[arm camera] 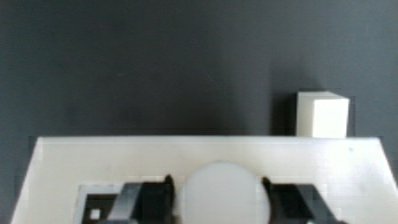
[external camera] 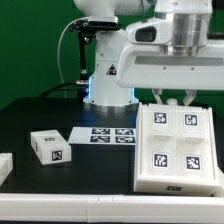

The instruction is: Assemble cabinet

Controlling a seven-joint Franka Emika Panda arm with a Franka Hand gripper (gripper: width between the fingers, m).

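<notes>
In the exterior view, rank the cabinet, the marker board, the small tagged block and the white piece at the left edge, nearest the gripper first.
1. The cabinet, directly under the gripper, on the exterior view's right.
2. The marker board, mid-table.
3. The small tagged block, farther toward the exterior view's left.
4. The white piece, cut off at the left edge.

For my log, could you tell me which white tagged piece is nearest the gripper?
The cabinet, the big four-tag box at the exterior view's right; the gripper is at its far edge. The small block lies apart.
</notes>
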